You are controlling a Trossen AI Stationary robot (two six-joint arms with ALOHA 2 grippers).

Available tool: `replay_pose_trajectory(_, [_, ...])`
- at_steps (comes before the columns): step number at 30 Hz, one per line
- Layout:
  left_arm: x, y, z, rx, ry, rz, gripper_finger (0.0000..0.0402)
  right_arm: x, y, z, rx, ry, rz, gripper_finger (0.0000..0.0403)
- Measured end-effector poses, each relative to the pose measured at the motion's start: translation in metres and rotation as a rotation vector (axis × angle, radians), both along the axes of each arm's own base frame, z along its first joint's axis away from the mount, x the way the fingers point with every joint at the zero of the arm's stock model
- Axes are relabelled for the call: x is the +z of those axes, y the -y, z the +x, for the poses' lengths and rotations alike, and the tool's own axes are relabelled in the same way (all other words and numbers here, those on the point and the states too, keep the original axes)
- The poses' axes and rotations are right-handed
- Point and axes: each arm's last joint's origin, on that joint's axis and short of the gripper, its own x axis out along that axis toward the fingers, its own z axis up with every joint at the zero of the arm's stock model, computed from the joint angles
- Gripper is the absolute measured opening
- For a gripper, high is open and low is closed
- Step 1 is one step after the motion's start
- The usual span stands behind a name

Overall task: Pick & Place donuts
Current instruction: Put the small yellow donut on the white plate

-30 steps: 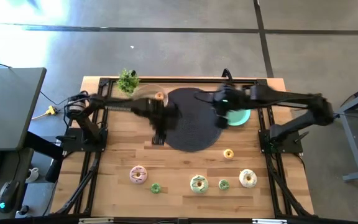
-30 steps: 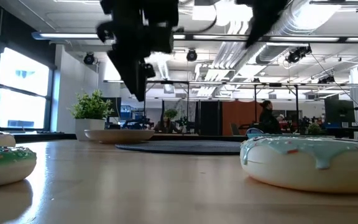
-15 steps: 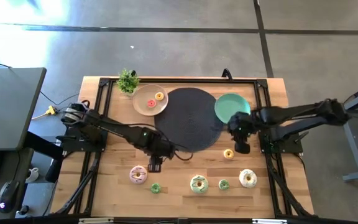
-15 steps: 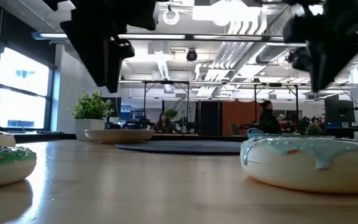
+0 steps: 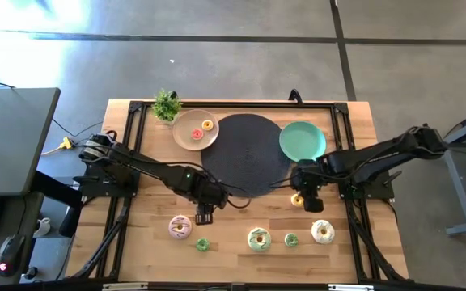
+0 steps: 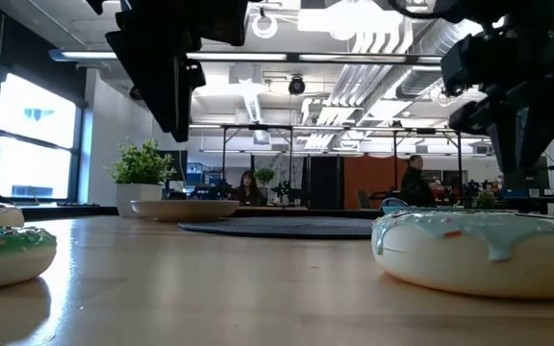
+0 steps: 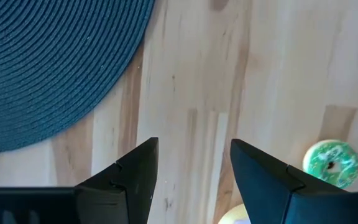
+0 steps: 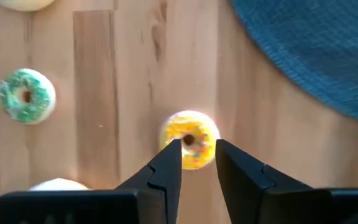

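My left gripper (image 5: pixel 205 214) is open and empty above bare wood, just beyond the pink donut (image 5: pixel 180 227); its wrist view (image 7: pixel 194 149) shows a small green donut (image 7: pixel 331 163) to one side. My right gripper (image 5: pixel 310 202) hangs open above the small yellow donut (image 5: pixel 297 200); its fingertips (image 8: pixel 194 146) stand slightly apart, well clear of the donut (image 8: pixel 190 134). A green donut (image 5: pixel 202 243), a larger green-and-white one (image 5: pixel 258 238), a small green one (image 5: pixel 290 239) and a white one (image 5: pixel 323 232) lie flat near the front edge. A red donut (image 5: pixel 196 134) and a yellow one (image 5: pixel 207 124) lie on the beige plate (image 5: pixel 186 139).
A big black round mat (image 5: pixel 245 153) lies mid-table, with a teal plate (image 5: pixel 302 140) to its right and a small potted plant (image 5: pixel 167 103) at the far left corner. Black frame rails run along the table's sides. Bare wood lies between the mat and the donut row.
My left gripper has gone from the beige plate toward the table's near edge, stopping above the wood by the pink donut. My right gripper has gone from the teal plate toward the near edge and stands over the yellow donut.
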Motion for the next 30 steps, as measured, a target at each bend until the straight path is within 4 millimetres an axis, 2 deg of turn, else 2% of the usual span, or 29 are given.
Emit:
replay_pose_trajectory(4, [0.0,0.001,0.001,-0.006,0.008,-0.019,0.0197,-0.01,-0.004,0.007,-0.011,-0.052,0.062,0.0117])
replay_pose_trajectory(8, [0.0,0.001,0.001,-0.007,0.008,-0.024,0.0197,-0.023,-0.004,0.013,-0.029,-0.095,-0.027,0.0132])
replay_pose_trajectory(16, [0.0,0.001,0.0,-0.027,-0.001,-0.024,0.0197,-0.061,-0.005,0.025,-0.027,-0.258,-0.079,0.0136])
replay_pose_trajectory(19, [-0.001,0.0,-0.003,-0.036,-0.032,-0.01,0.0197,-0.067,-0.006,0.029,-0.042,-0.278,-0.057,0.0134])
replay_pose_trajectory(22, [-0.002,-0.002,-0.009,-0.036,-0.102,0.009,0.0197,-0.062,-0.006,0.031,-0.059,-0.3,-0.046,0.0118])
replay_pose_trajectory(24, [-0.003,-0.004,-0.013,-0.032,-0.144,0.037,0.0196,-0.055,-0.007,0.033,-0.069,-0.303,-0.028,0.0092])
replay_pose_trajectory(28, [0.002,-0.01,-0.027,-0.022,-0.234,0.13,0.0174,-0.025,-0.006,0.051,-0.076,-0.179,-0.018,0.002])
replay_pose_trajectory(30, [0.006,-0.013,-0.032,-0.016,-0.252,0.169,0.0156,-0.01,-0.001,0.065,-0.069,-0.08,-0.07,0.0013])
